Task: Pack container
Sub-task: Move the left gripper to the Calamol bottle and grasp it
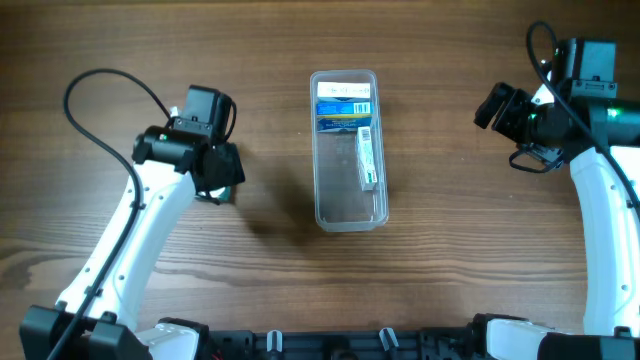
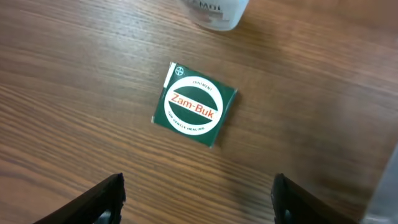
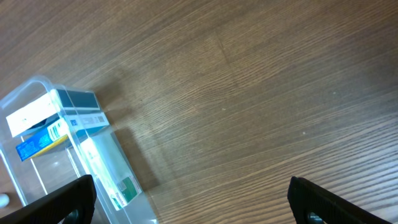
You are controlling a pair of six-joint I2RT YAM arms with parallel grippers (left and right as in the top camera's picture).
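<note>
The long clear container lies in the middle of the table. It holds a blue and white box at its far end and a slim white box along its right wall. In the left wrist view a small green Zam-Buk box lies flat on the wood. My left gripper is open and empty above the table, just short of this box. My right gripper is open and empty, off to the right of the container.
The base of a small clear bottle stands just beyond the green box. In the overhead view the left arm covers both the green box and the bottle. The right arm is at the far right.
</note>
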